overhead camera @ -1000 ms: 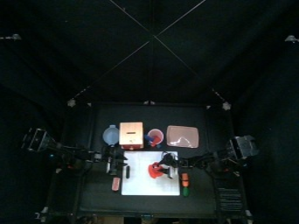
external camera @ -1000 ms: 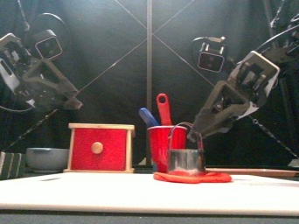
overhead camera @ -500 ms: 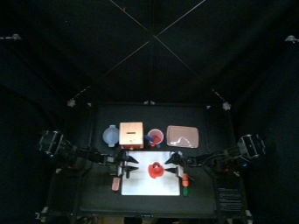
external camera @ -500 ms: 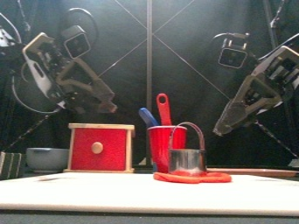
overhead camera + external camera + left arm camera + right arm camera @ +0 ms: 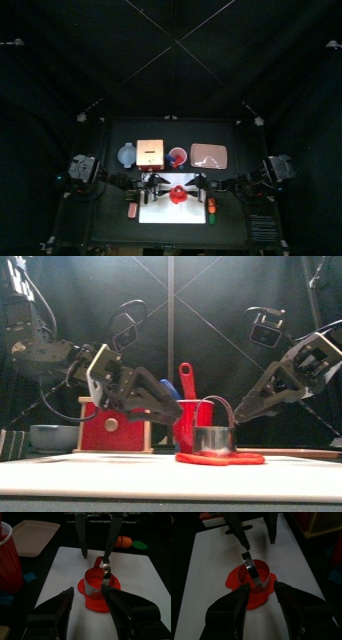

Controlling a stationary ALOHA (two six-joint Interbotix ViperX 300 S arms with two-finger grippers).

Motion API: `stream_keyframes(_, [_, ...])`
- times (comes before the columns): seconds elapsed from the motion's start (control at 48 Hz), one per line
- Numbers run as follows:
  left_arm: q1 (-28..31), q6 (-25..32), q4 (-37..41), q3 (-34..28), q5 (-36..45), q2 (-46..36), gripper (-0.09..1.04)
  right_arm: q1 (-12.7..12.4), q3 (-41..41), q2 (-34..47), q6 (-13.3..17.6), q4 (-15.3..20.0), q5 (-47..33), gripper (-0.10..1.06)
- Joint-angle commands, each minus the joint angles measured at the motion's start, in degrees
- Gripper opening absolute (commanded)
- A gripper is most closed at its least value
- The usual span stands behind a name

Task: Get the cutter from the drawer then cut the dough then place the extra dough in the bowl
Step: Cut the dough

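Note:
The round metal cutter (image 5: 213,440) stands upright on the flat red dough (image 5: 219,459), its wire handle arched above it. Both sit on the white cutting board (image 5: 151,213). My left gripper (image 5: 171,417) hangs open just left of the cutter, and my right gripper (image 5: 239,416) hangs open just right of it; neither touches it. In the left wrist view the cutter (image 5: 97,579) and dough (image 5: 93,596) lie just ahead of the open jaws. In the right wrist view the cutter (image 5: 256,574) and dough (image 5: 246,588) also lie ahead of open jaws.
Behind the board stand the blue-grey bowl (image 5: 127,154), the wooden box (image 5: 150,152) with its red drawer front (image 5: 112,424), the red cup (image 5: 191,421) with toy knives, and the pink tray (image 5: 209,155). Small toy foods (image 5: 214,208) lie right of the board.
The left arm swung down and in from the left, close to the cutter. The right gripper moved only a little and stayed close to the cutter. Cutter and dough stayed put.

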Motion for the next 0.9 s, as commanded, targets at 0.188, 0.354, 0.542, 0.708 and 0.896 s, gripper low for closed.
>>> stream_keyframes(0.188, [-1.58, 0.00, -2.02, -1.76, -0.18, -0.70, 0.87, 0.09, -1.14, -0.62, -0.18, -0.26, -0.53, 0.80])
stream_keyframes(0.354, [-1.41, 0.09, -2.20, -3.16, 0.00, 0.70, 0.86, 0.00, -1.32, 0.18, -0.18, -0.18, -0.53, 0.80])
stream_keyframes(0.542, [-1.32, 0.18, -3.25, -4.22, 0.88, 1.76, 0.85, -0.09, -2.29, 1.23, -0.53, -0.26, -0.53, 0.79])
stream_keyframes(0.708, [-1.32, 0.26, -4.31, -4.22, 0.97, 1.93, 0.84, 0.09, -2.72, 1.93, -0.44, -0.26, -0.26, 0.79])
stream_keyframes(0.896, [-1.23, 0.26, -4.31, -4.31, 1.14, 2.02, 0.75, 0.09, -2.81, 1.93, -0.26, -0.26, -0.09, 0.79])
